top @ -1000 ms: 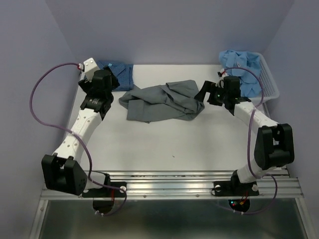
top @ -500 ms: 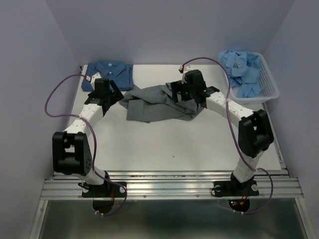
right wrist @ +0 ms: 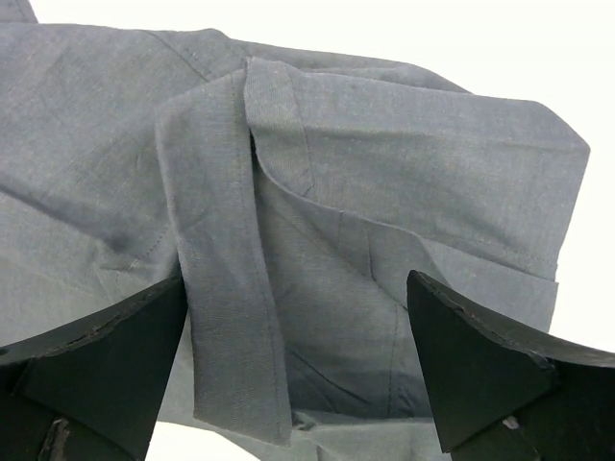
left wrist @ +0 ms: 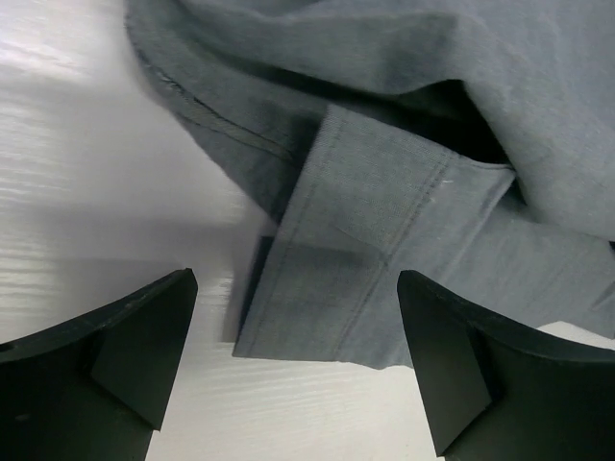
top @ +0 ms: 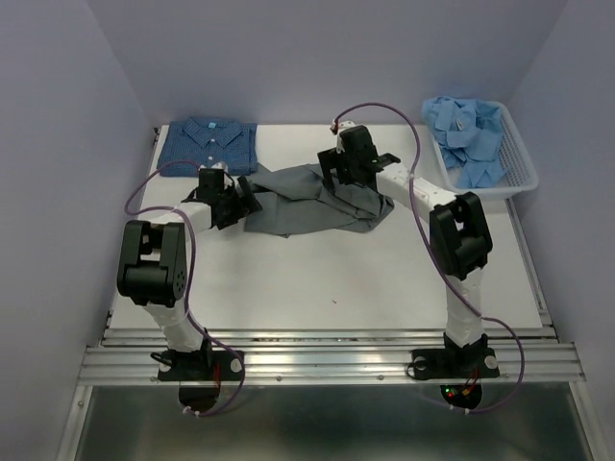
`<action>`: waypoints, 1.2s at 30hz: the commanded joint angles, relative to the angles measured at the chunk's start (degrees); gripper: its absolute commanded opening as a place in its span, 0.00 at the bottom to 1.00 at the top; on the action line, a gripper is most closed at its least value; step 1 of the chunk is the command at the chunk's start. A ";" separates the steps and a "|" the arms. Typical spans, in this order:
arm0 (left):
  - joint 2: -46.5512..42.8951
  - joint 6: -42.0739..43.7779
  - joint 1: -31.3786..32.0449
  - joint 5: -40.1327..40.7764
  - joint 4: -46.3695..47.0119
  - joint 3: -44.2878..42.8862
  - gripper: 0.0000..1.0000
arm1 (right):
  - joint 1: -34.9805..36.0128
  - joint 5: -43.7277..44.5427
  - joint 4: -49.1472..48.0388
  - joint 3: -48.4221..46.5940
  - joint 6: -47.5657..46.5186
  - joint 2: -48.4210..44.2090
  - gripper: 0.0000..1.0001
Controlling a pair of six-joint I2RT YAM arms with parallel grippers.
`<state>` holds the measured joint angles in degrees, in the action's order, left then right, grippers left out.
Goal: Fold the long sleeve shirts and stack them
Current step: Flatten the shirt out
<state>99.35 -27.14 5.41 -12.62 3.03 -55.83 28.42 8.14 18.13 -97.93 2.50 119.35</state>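
Grey shirt (top: 307, 206) between both outstretched arms (top: 187, 205) (top: 413, 188), jaws wide

The right gripper (right wrist: 296, 280) hangs wide open over the crumpled dark grey shirt (right wrist: 384, 173), with cloth spanning the gap between its fingers (right wrist: 96, 365).

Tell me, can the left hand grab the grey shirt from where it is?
Probably yes: the left hand is open and faces the grey shirt at its edge, with nothing between them.
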 commanded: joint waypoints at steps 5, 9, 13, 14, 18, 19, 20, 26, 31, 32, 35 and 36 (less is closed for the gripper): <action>2.69 2.26 2.50 0.75 1.54 -1.56 0.90 | 0.40 -7.44 0.41 -1.91 -1.89 0.53 1.00; 3.66 3.49 4.34 1.89 1.63 -1.82 0.59 | 0.40 -5.95 0.77 -3.23 -1.89 2.81 0.93; 1.55 2.70 4.35 3.21 1.98 -1.38 0.00 | 0.40 -2.71 0.77 -4.55 -0.05 3.96 0.39; 0.07 2.27 4.35 3.91 1.98 -1.04 0.00 | 0.40 -2.00 0.77 -4.81 1.09 3.87 0.25; -4.68 1.65 4.26 7.17 -0.30 -1.03 0.00 | 0.40 1.69 -0.11 -4.29 3.64 1.07 0.09; -7.04 1.56 4.35 8.22 -1.61 -1.21 0.00 | 0.40 4.49 -1.07 -3.59 4.35 -0.94 0.07; -8.37 1.56 4.35 8.58 -2.23 -1.38 0.00 | 0.40 6.25 -1.60 -3.15 4.87 -2.09 0.06; -21.62 -0.02 4.35 12.52 -2.68 -0.86 0.00 | -3.54 17.78 -4.33 1.51 10.75 -13.50 0.01; -30.87 0.06 4.00 21.83 -1.01 -1.99 0.00 | -7.59 13.57 -9.24 7.40 12.00 -23.95 0.01; -33.15 0.50 4.08 22.63 -0.74 -3.91 0.00 | -8.12 13.48 -10.38 8.01 10.96 -25.64 0.01; -37.10 1.99 3.99 26.41 1.45 -8.67 0.00 | -8.12 16.81 -12.06 7.67 7.89 -31.97 0.01; -37.99 2.87 3.91 27.38 2.41 -9.72 0.00 | -8.12 17.86 -12.76 7.49 6.91 -33.55 0.01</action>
<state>65.23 -26.50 9.63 8.10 0.43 -59.94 19.07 21.98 12.64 -90.08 12.16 92.27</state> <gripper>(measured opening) 0.019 0.056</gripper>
